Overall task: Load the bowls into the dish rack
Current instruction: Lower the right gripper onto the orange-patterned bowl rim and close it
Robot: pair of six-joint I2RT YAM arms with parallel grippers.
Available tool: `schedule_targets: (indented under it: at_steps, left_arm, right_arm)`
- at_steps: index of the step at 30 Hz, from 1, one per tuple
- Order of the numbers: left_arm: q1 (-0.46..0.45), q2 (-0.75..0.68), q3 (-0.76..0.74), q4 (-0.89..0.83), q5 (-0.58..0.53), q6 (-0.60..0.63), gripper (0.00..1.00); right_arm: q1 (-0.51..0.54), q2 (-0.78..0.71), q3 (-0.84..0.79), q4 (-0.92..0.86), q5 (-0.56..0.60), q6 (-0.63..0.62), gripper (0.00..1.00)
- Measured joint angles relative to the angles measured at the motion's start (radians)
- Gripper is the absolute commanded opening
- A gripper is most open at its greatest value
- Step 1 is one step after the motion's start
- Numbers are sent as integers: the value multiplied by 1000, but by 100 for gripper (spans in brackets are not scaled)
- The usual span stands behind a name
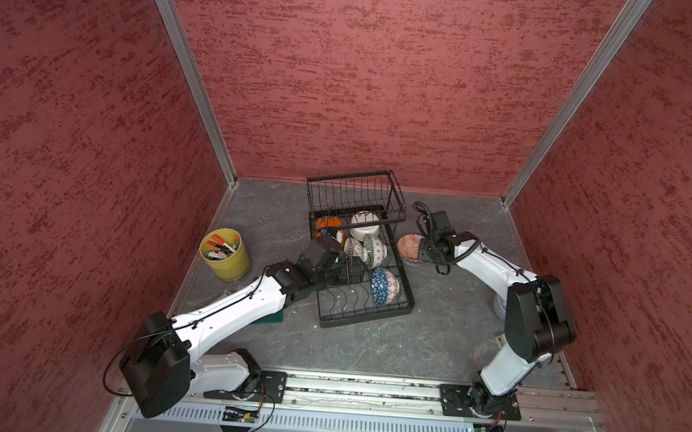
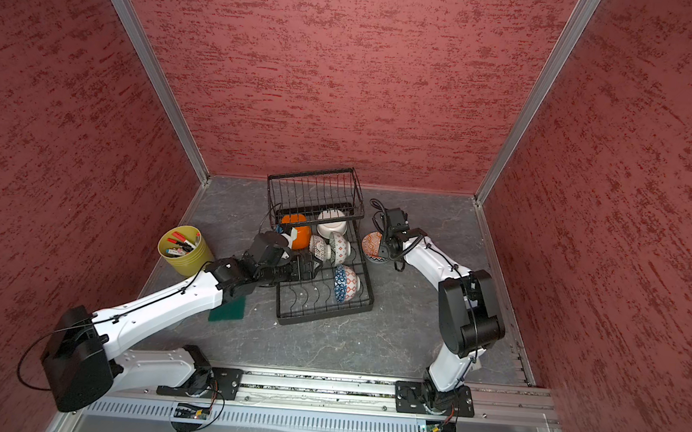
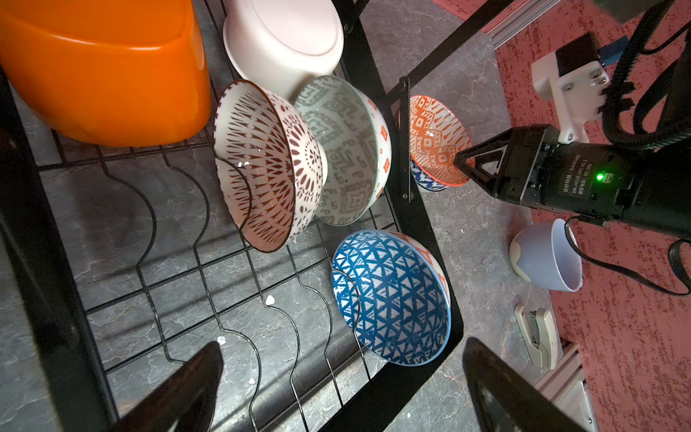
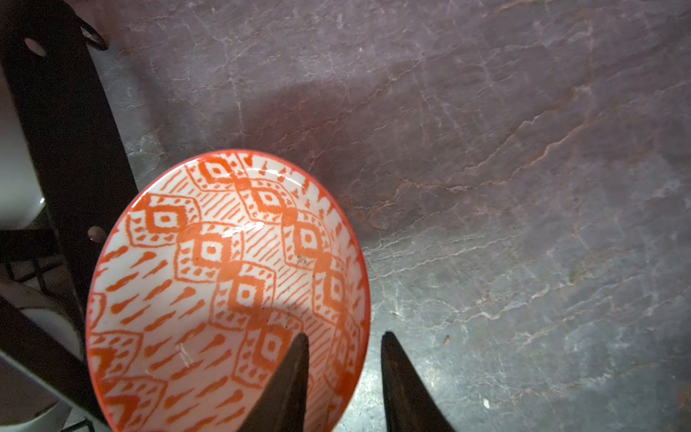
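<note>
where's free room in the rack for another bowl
Free: dish rack slots between its near rim, the blue bowl and the brown-patterned bowl; also the raised basket. Crowded: the far end, with the orange bowl, white bowl and grey-green bowl.

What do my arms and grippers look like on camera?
The left arm and right arm have white shells, black joint housings and thin black cables along them. A coiled black cable runs at the right wrist. The left gripper and right gripper are black with tapered, pointed fingers; the right one's body shows a green light and white lettering.
</note>
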Motion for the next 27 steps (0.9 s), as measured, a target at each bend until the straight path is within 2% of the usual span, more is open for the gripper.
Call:
schedule_targets:
  at_steps: [27]
  left_arm:
    - [17, -28, -38, -3, -9, 0, 100]
  right_arm:
    - [-18, 35, 78, -3, -15, 3, 6]
